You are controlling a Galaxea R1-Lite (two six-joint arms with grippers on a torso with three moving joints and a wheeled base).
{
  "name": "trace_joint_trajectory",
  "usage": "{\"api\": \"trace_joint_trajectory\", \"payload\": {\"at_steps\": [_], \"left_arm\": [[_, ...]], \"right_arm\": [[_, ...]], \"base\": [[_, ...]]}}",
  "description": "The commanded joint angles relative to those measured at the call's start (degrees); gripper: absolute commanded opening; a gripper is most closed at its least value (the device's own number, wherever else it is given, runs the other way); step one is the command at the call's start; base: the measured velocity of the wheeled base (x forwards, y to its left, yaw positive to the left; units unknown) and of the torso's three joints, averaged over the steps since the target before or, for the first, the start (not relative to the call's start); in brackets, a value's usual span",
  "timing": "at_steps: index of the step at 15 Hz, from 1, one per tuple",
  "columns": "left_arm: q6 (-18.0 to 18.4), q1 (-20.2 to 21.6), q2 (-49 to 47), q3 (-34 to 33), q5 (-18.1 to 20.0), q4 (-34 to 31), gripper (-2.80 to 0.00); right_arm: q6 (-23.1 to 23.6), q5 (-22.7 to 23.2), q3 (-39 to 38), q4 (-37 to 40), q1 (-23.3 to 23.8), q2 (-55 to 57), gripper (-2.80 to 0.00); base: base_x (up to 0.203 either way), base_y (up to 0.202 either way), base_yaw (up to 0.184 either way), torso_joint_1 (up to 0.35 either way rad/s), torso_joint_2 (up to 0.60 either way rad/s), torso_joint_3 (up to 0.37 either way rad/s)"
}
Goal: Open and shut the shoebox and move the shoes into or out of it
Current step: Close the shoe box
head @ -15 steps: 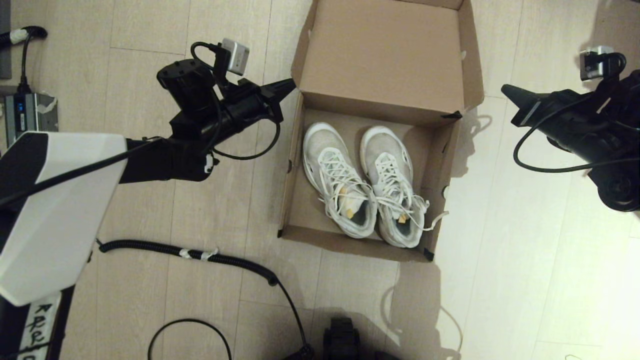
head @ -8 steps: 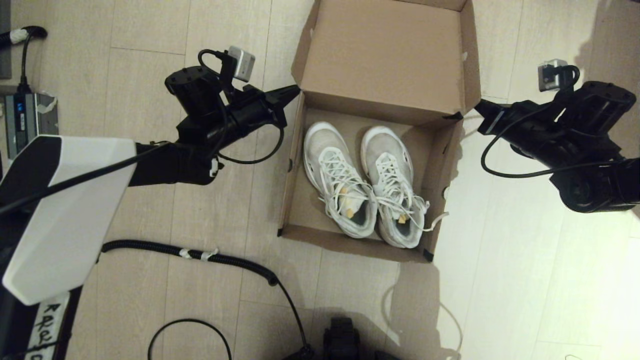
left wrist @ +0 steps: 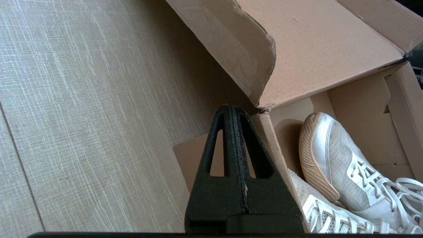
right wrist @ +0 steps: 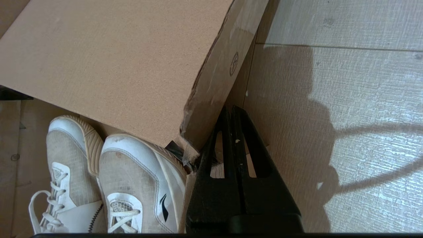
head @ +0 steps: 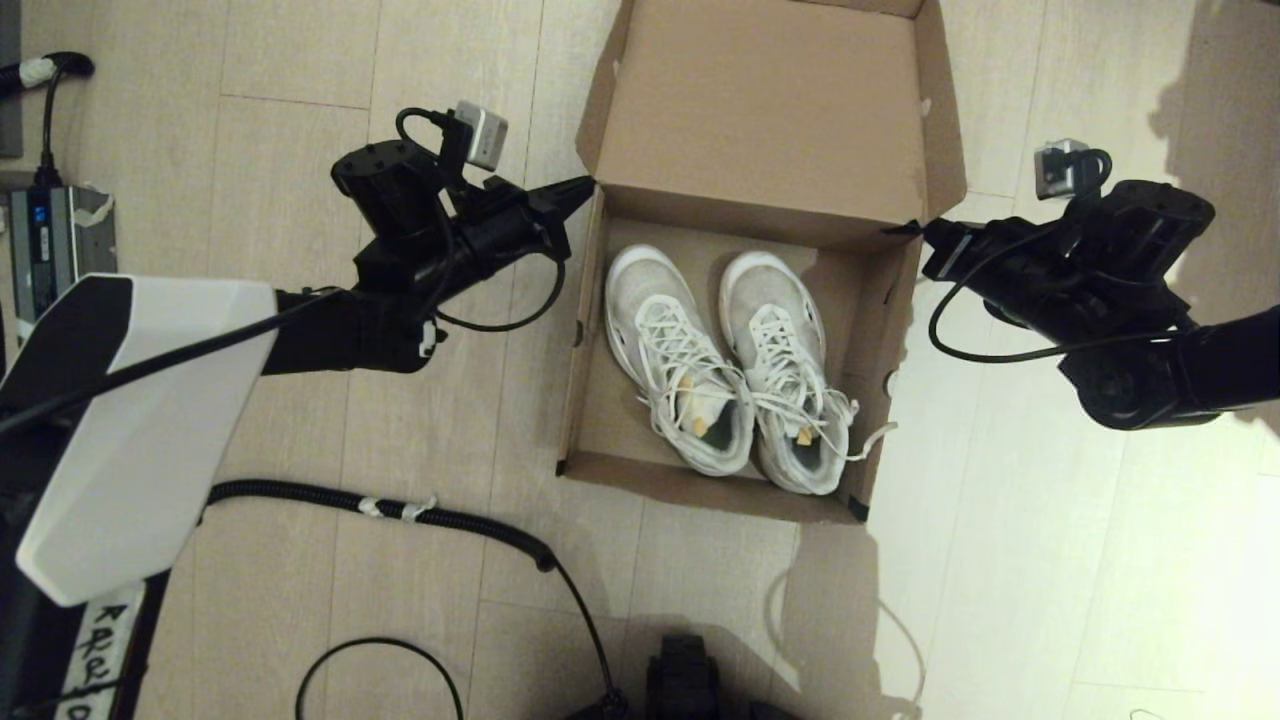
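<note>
Judging by thin, creased walls: shoebox (head: pixel 872 330) on floor (head: pixel 300 60), lid (head: pixel 765 110) up, shoes (head: pixel 735 365) inside; light, bendy cardboard. Left gripper (head: pixel 580 190) and right gripper (head: pixel 922 236) clenched, empty, flanking hinge corners. Best pushed behind lid flaps.

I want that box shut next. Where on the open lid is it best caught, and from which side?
The lid stands tilted back from the shoebox, its side flaps jutting forward, so the two hinge corners are the handy spots. The left gripper and right gripper, jaws shut, sit just outside those corners; probably hook behind each flap from outside and push it forward over the shoes.
</note>
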State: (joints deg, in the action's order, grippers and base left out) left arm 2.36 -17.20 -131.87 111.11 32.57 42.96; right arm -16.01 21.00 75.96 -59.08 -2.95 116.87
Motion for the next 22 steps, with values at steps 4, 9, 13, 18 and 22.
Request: {"api": "trace_joint_trajectory", "payload": {"at_steps": [4,9,13,18,22], "left_arm": [[0.01,-0.20,0.05,0.08,0.12,0.19,-2.80],[-0.26,-0.55,0.64,0.08,0.12,0.41,-2.80],[-0.26,-0.55,1.06,0.08,0.12,0.72,-2.80],[-0.43,-0.55,0.52,-0.02,-0.05,0.71,-2.80],[-3.08,-0.59,-3.33,-0.10,-0.17,1.64,-2.80]], "right_arm": [[-0.10,0.09,0.85,-0.42,-0.04,-0.54,-2.80],[-2.89,0.15,1.56,-0.24,-0.13,-1.12,-2.80],[-3.04,-0.04,1.83,-0.18,-0.13,-1.89,-2.80],[-4.19,-1.76,-0.27,-0.18,-0.83,-2.43,-2.80],[-6.46,-4.49,-1.00,-0.40,-3.22,2.64,-2.80]], "base": [[0.000,0.000,0.000,0.000,0.00,0.000],[0.000,0.000,0.000,0.000,0.00,0.000],[0.000,0.000,0.000,0.000,0.00,0.000],[0.000,0.000,0.000,0.000,0.00,0.000],[0.000,0.000,0.000,0.000,0.00,0.000]]}}
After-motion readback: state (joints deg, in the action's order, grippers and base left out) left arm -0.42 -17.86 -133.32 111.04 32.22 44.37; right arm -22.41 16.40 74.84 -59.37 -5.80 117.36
